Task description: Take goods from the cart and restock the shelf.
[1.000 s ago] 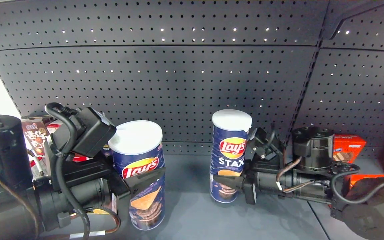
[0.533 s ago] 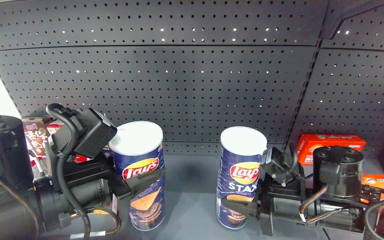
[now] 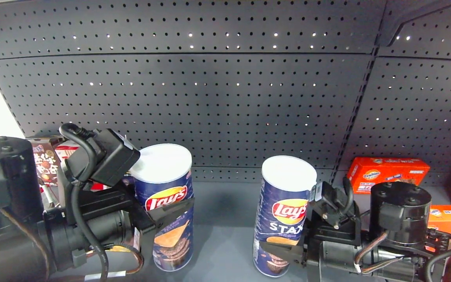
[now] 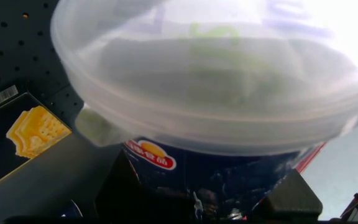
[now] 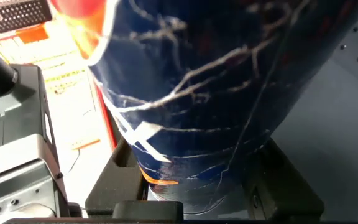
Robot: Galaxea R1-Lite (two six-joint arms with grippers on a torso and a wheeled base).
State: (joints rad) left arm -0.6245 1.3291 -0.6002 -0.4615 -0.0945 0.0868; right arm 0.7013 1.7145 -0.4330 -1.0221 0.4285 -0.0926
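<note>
Open shelf (image 3: 221, 227) centre, orange box (image 3: 388, 174) (far right)

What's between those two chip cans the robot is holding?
Nothing: in the head view, only bare grey shelf floor separates the left can from the right can, with pegboard behind.

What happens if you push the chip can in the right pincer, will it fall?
Likely yes: the chip can is tall and narrow, so a push near its white lid could topple it. Being round, it would probably roll once down. Its wall seems stiff, as the right pincer grips it low without visible denting.
</note>
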